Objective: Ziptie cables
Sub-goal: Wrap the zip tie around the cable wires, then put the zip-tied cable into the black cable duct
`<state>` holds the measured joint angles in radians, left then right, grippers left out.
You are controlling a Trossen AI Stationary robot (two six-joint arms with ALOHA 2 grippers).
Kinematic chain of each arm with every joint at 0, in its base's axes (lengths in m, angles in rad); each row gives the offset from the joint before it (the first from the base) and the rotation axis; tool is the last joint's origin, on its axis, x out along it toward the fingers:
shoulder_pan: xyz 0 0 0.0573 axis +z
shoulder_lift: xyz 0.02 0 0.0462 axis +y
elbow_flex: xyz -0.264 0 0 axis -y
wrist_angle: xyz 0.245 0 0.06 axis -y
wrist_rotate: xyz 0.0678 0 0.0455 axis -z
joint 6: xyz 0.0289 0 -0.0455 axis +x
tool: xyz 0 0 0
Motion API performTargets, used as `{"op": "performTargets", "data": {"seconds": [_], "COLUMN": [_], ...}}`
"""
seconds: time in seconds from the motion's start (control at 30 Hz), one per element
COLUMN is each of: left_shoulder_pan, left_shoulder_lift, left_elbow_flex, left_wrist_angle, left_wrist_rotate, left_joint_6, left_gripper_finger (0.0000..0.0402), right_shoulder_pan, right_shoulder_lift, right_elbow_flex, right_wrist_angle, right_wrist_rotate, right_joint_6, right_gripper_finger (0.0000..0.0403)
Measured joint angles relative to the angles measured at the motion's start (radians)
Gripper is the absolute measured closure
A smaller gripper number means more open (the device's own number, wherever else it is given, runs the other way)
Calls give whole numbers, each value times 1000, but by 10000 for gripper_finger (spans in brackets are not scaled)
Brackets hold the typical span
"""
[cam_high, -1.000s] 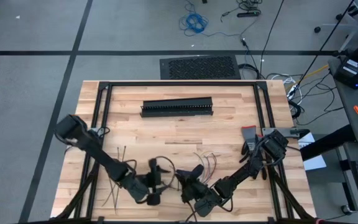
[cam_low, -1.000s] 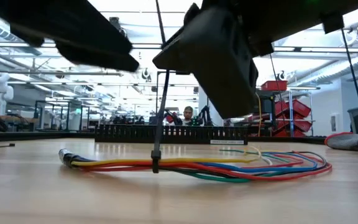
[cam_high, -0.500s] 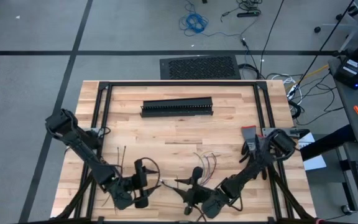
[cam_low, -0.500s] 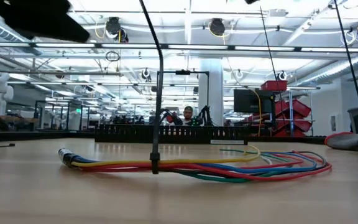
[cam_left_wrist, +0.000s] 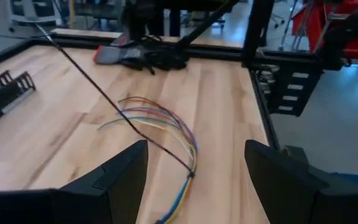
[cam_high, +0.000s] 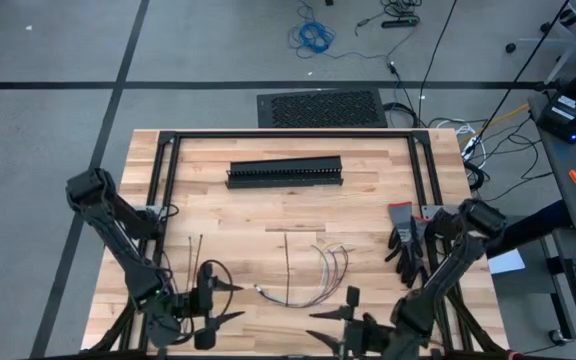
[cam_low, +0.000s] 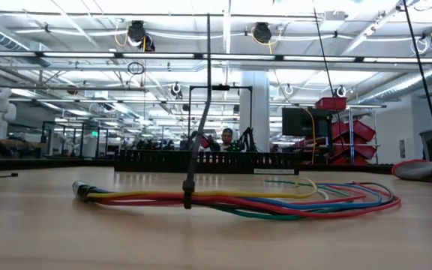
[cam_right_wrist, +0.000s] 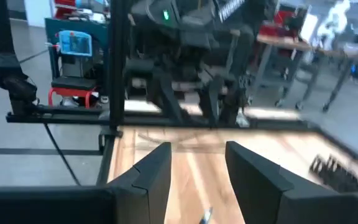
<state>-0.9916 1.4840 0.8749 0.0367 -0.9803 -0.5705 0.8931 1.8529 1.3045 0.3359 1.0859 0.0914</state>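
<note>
The cables [cam_high: 313, 272] are a loose bundle of coloured wires lying flat on the wood near the table's near edge; they also show in the low view [cam_low: 276, 204] and in the left wrist view [cam_left_wrist: 166, 124]. One dark ziptie [cam_low: 187, 196] is wrapped around the bundle, and its long tail [cam_low: 203, 90] stands up. Spare zipties [cam_high: 186, 258] lie on the table's left part. My left gripper [cam_high: 226, 303] is open at the near-left, apart from the bundle [cam_left_wrist: 194, 149]. My right gripper [cam_high: 333, 320] is open at the near edge [cam_right_wrist: 197, 149], right of the bundle.
A long black slotted duct [cam_high: 285, 172] lies across the far middle of the table. Dark gloves [cam_high: 406, 240] sit by the right edge, also in the left wrist view [cam_left_wrist: 143, 56]. A black frame [cam_high: 163, 160] runs along the table's sides. Bare wood lies between duct and cables.
Both grippers have drawn back from over the cables toward the near edge, the left one to the near-left, the right one to the near-right, and have left the low view. The bundle stays on the table, and the ziptie's upright tail has swung slightly to the right.
</note>
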Motion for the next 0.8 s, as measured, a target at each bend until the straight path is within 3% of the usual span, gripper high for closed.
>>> {"op": "performTargets", "data": {"seconds": [0.13,0.2,0.37,0.5,0.8], "left_shoulder_pan": [14,35,102,140,193], "left_shoulder_lift": [79,149,314,378,389], "left_elbow_flex": [0,-1,-1,-2,-2], "left_wrist_angle": [18,32,210,326,323], "left_wrist_rotate": [23,84,240,284,288], "left_joint_6": [-30,-46,33,104,135], "left_gripper_finger": [137,137,137,137,137], "right_shoulder_pan": [-4,-12,-34,-65,-117], "right_shoulder_lift": [85,152,261,310,318], "right_elbow_flex": [0,-1,-2,-2,-1], "right_wrist_angle": [-155,-174,-167,-175,-274], "right_wrist_rotate": [-16,-23,-196,-260,-276], "right_joint_6": [324,441,625,692,652], "right_gripper_finger": [272,282,313,328,320]}}
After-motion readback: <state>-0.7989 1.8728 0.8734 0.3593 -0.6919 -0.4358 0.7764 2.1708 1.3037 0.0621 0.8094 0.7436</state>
